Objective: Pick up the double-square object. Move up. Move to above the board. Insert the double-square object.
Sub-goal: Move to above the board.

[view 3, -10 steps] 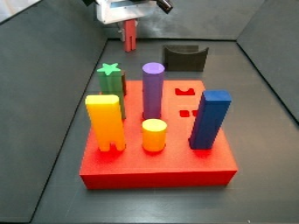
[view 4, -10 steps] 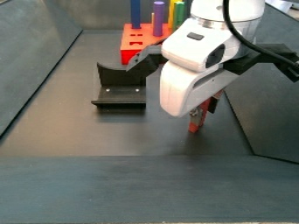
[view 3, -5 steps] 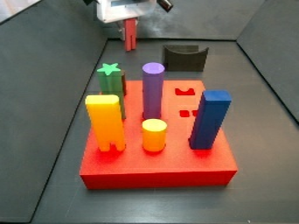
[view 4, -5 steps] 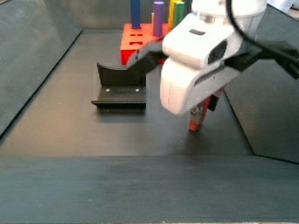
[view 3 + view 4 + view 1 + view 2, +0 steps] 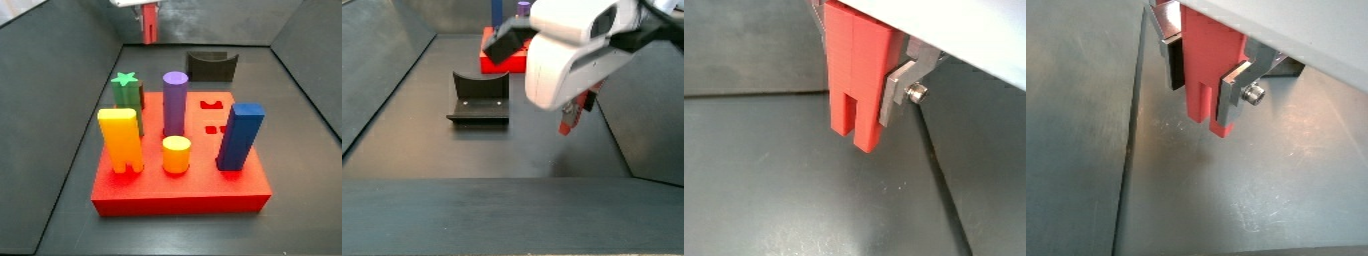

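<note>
Both wrist views had the tool (image 5: 871, 75) clamped on the double-square object (image 5: 858, 70), silver fingers (image 5: 1236, 88) on its sides, its foot clear of the grey floor (image 5: 804, 190). In a side view the post (image 5: 150, 22) hung well behind the board (image 5: 181, 185). Another side view showed it (image 5: 572, 115) off the floor. So I'd say pickup's done, lifting underway; carrying over and inserting remained.

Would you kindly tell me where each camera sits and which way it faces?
Wrist view: on the arm, looking down past the gripper holding the double-square object.
Wrist view: same, showing both fingers.
Side view: beyond the board, facing the lifted post; gripper barely visible.
Side view: opposite end, arm foreground, fixture.
All share the post.
</note>
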Controlling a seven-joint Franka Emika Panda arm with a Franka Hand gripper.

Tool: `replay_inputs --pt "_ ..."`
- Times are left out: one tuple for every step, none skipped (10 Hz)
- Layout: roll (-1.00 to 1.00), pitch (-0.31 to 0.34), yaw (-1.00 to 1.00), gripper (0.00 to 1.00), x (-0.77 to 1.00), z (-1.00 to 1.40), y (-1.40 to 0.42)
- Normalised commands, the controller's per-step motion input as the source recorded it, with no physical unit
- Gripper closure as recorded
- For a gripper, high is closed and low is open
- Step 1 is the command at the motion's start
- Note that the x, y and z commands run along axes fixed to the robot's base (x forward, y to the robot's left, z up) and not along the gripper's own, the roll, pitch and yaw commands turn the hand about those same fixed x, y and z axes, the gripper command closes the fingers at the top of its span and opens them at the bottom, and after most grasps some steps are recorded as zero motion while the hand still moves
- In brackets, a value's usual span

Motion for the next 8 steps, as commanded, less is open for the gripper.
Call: replay_inputs --pt "0.04 0.021 -0.09 1.0 -0.1 1.0 -0.02" --pt "0.03 0.029 -0.07 1.0 -0.1 1.0 -0.02" --pt "0.04 0.028 -0.06 1.0 -0.1 1.0 -0.01" --pt "0.06 0.037 -0.04 1.0 -0.09 1.0 -0.01" --pt "0.07 0.049 -0.02 1.0 -0.09 1.0 -0.01" --pt "0.09 0.061 0.0 1.0 -0.09 1.0 -0.01" --pt "0.1 0.064 0.01 1.0 -0.09 1.0 -0.01" --pt "0.12 0.073 0.03 1.0 -0.09 1.0 -0.02"
